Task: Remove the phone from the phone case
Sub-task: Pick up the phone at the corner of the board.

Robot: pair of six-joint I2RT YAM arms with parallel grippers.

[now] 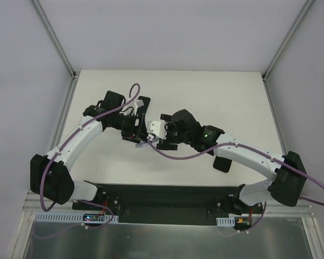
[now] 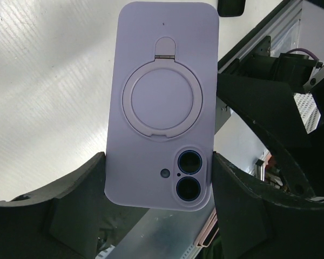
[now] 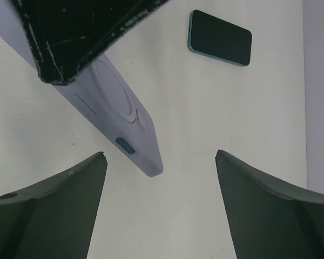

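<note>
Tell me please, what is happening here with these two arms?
The left gripper holds a lilac phone case by its long edges, with the back facing its wrist camera. Lenses show in the camera cut-outs, so a phone seems to be inside. The right gripper is open, its fingers on either side of the case's end without touching it. A separate dark-screened phone lies flat on the table.

Bright, even, diffuse light, faint shadows; close fingers [image 3: 48, 210] slightly soft.

Overhead, looking down on the table [image 1: 205, 91] from behind the bases; wrist views close, sharing the phone case [image 2: 159, 102].
</note>
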